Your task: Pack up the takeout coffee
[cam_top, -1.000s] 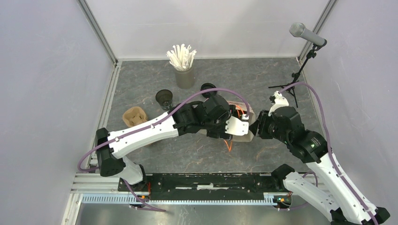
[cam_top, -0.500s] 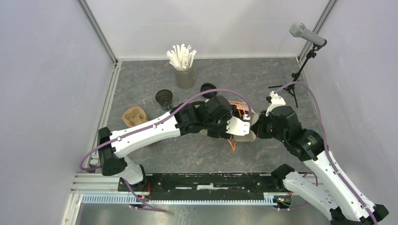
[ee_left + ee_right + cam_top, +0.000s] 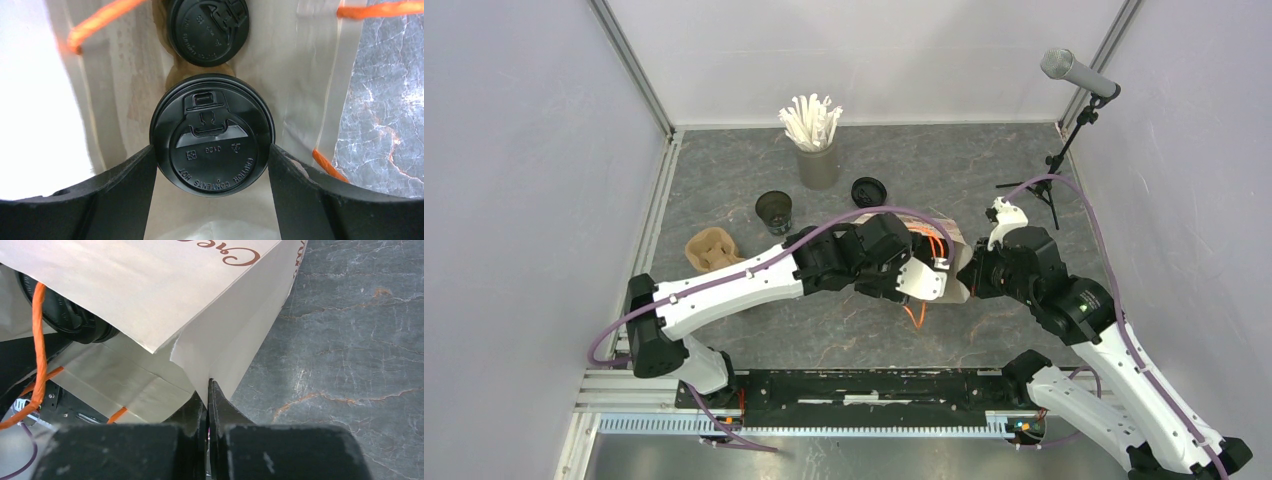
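The grey marbled table (image 3: 984, 190) spreads under both my arms, and near its middle is the white paper bag (image 3: 954, 282), the largest thing between my two wrists. My right gripper (image 3: 207, 390) is clenched flat on a folded edge of that bag, with the paper pinched between its fingers and brown lettering showing on the panel above. The bag's orange handles (image 3: 100, 22) loop over its rim. At the far right corner a microphone (image 3: 1074, 72) leans on its stand, well apart from the bag. Near the back wall is the grey cup of straws (image 3: 818, 165), and near the left edge lies a brown pulp carrier (image 3: 712, 247). My left gripper (image 3: 212, 159) reaches into the bag's mouth and grasps a lidded cup (image 3: 212, 135), one finger against each side of the lid's rim (the lid faces straight up at my wrist camera, its raised print readable). Just beyond it, deeper in the bag, sits a second lidded cup (image 3: 207, 27), its lid almost touching the first. Out on the table, an open black cup (image 3: 774, 210) stands between the carrier and the straws, and a loose lid (image 3: 867, 190) lies beside the straw cup.
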